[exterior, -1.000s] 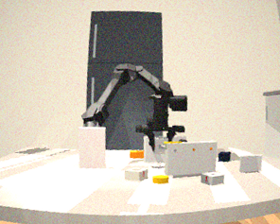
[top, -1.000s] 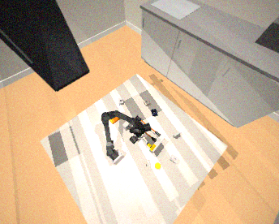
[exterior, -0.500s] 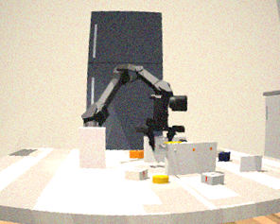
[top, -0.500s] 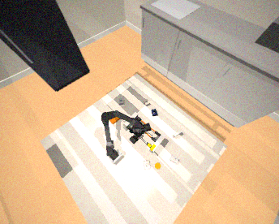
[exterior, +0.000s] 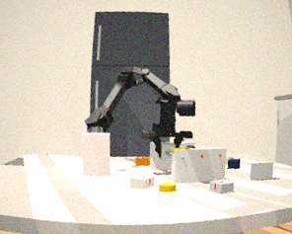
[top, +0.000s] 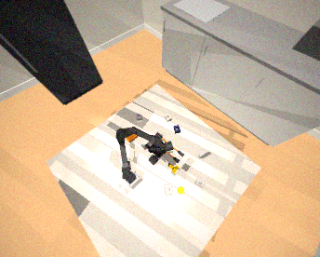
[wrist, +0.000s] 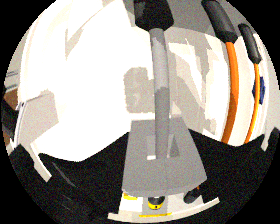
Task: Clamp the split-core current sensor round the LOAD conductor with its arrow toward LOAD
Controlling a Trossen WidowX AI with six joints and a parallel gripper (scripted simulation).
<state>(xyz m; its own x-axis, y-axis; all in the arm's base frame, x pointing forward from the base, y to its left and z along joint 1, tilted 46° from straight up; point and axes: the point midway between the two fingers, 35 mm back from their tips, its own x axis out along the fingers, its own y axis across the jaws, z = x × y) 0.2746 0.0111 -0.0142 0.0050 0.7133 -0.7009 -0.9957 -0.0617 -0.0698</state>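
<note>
My gripper [top: 164, 156] [exterior: 165, 144] [wrist: 158, 135] is shut on the grey split-core current sensor [wrist: 161, 160]. It holds the sensor low over the middle of the table, right by a white fixture block [exterior: 200, 165]. In the wrist view a grey conductor [wrist: 161, 66] with a black end cap [wrist: 151, 6] runs straight away from the sensor's top. Two orange conductors [wrist: 234, 85] with black ends lie to its right. I cannot read a LOAD marker or the sensor's arrow. The sensor is too small to make out in the top and exterior views.
A yellow disc [top: 180, 189] [exterior: 167, 187] lies near the front. Small white blocks [exterior: 142, 181] [exterior: 222, 186] [exterior: 261, 169], a blue block [top: 177, 127] [exterior: 234, 162] and an orange block [exterior: 141, 160] are scattered around. A tall white block [exterior: 97, 152] stands at the arm's base.
</note>
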